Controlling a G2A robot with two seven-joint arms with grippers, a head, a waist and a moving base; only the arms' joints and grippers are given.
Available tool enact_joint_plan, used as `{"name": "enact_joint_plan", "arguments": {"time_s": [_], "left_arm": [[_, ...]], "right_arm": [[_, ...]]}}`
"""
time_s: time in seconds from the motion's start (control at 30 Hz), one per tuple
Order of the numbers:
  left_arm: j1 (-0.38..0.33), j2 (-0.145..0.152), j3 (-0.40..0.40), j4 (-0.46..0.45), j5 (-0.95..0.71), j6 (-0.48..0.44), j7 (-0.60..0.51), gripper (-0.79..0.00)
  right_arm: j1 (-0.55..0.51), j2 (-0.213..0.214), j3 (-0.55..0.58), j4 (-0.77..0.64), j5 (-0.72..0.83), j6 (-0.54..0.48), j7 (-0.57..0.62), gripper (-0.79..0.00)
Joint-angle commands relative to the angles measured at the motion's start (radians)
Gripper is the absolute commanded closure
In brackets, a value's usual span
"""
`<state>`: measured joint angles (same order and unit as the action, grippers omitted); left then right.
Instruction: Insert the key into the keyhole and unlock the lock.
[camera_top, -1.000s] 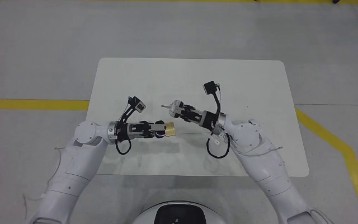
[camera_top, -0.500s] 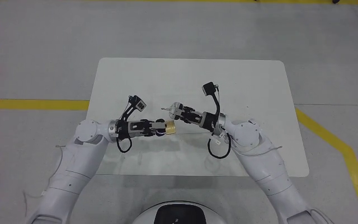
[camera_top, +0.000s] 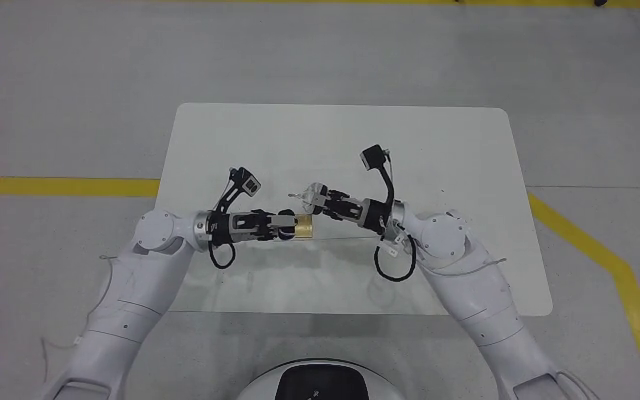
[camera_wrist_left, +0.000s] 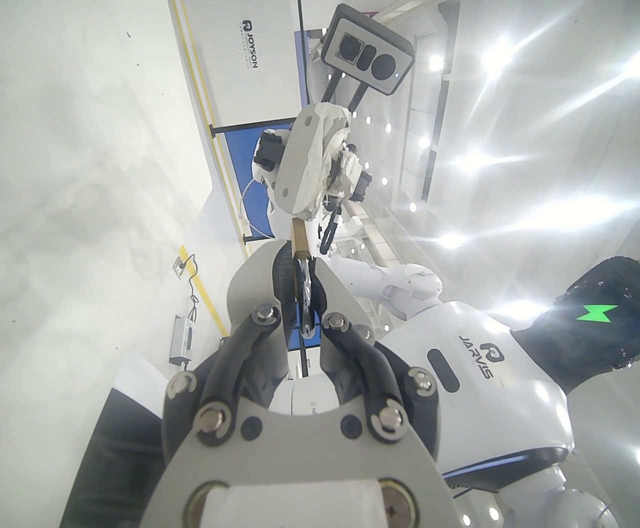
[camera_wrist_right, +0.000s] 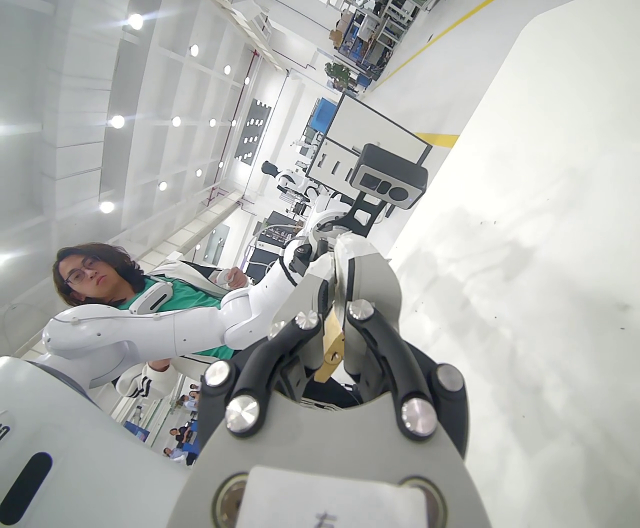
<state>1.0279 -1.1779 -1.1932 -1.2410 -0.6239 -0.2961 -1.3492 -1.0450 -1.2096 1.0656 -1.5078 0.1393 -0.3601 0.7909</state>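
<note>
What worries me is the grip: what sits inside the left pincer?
The lock's steel shackle, clamped between the left pincer's pads. The brass body sticks out past the tips. The pads cover the sides of the shackle's loop.

The table (camera_top: 470, 140) is white and rectangular with rounded corners. It stands on a grey floor (camera_top: 300, 50) crossed by a yellow line (camera_top: 70, 186). Its middle lies below the left gripper (camera_top: 283, 227) and the right gripper (camera_top: 315, 193), which are both held above the top, off the surface. The top stretches well beyond the fingertips to the far edge and out past both wrists to the sides. Near the right gripper the surface carries a few tiny dark specks (camera_wrist_right: 621, 306); I cannot tell if they are crumbs or marks.
</note>
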Motion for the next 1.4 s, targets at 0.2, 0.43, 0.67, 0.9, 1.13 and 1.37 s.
{"name": "enact_joint_plan", "arguments": {"time_s": [0.2, 0.43, 0.67, 0.9, 1.13, 1.37], "left_arm": [[-0.009, 0.003, 0.0, 0.008, 0.008, 0.005, 0.01, 0.0], [-0.015, 0.005, 0.003, 0.009, 0.014, 0.008, 0.015, 0.0], [-0.017, 0.006, 0.011, 0.003, 0.014, 0.007, 0.015, 0.0], [-0.018, 0.008, 0.009, 0.009, 0.015, 0.004, 0.032, 0.0], [-0.022, 0.009, 0.015, 0.011, 0.037, 0.006, 0.058, 0.0], [-0.022, 0.01, 0.017, 0.011, 0.05, 0.005, 0.078, 0.0]], "right_arm": [[0.017, -0.002, -0.005, 0.017, 0.012, 0.009, 0.012, 0.0], [0.013, -0.001, -0.002, 0.01, 0.02, 0.016, 0.019, 0.0], [0.017, -0.002, 0.004, 0.034, 0.013, 0.017, -0.019, 0.0], [0.022, -0.006, -0.011, 0.041, 0.019, 0.012, -0.006, 0.0], [0.012, -0.004, -0.009, 0.024, 0.027, 0.014, 0.013, 0.0], [-0.005, -0.002, -0.008, 0.003, 0.028, 0.014, 0.015, 0.0]]}}
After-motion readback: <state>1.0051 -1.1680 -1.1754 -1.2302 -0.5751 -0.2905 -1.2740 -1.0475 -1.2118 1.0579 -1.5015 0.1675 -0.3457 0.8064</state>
